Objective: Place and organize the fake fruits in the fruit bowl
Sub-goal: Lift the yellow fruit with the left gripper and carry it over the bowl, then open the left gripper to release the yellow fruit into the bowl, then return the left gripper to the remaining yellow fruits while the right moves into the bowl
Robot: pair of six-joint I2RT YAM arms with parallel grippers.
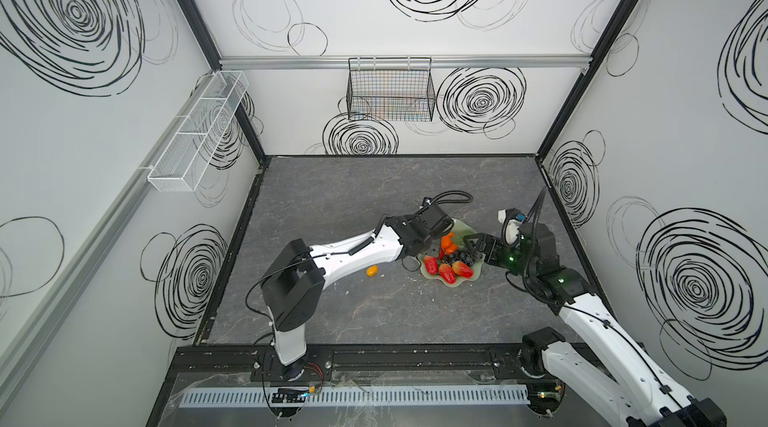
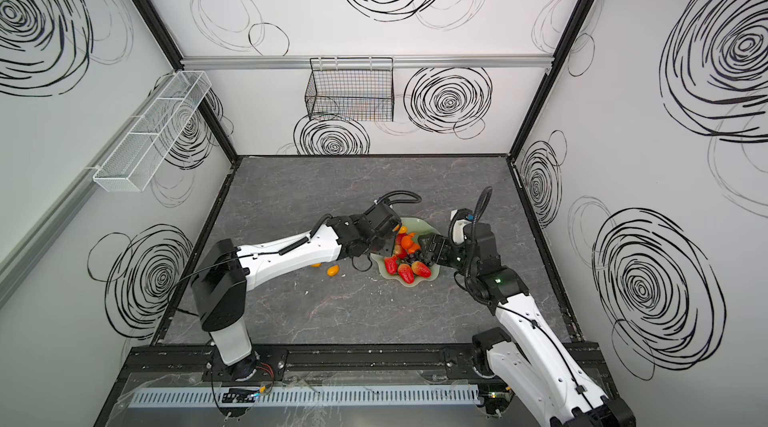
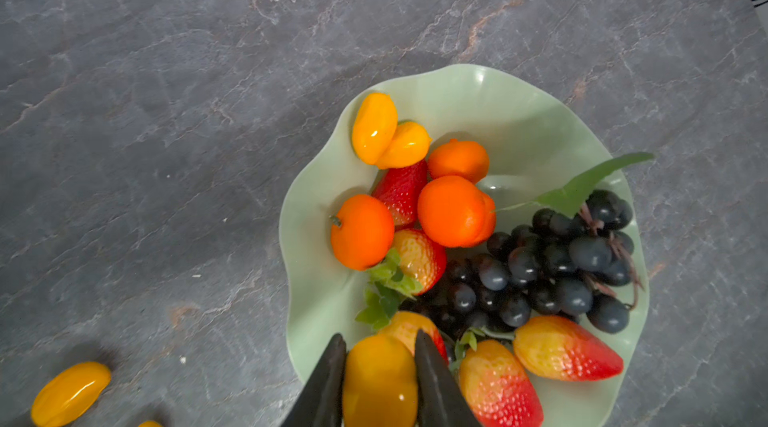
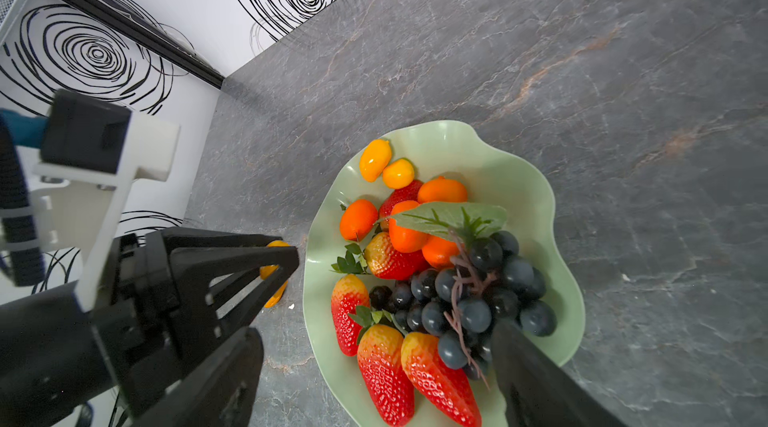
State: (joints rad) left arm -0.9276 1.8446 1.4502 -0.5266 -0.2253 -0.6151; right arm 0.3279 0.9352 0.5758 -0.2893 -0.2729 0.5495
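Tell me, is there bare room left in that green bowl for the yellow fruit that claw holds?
Yes: the fruit bowl is bare between its rim, the tangerines and the grape leaf. Strawberries and the grape bunch crowd the side nearest the left gripper, which holds the kumquat.

fruit bowl (image 3: 519,121): smooth, satin plastic | kumquats (image 3: 374,128): glossy | strawberries (image 4: 384,371): dimpled gloss | tabletop (image 3: 166,113): matt stone-look

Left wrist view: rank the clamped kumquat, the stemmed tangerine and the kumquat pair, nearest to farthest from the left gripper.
1. Clamped kumquat: between the fingers of the left gripper.
2. Stemmed tangerine: in the fruit bowl, gripper side.
3. Kumquat pair: at the bowl's far rim.
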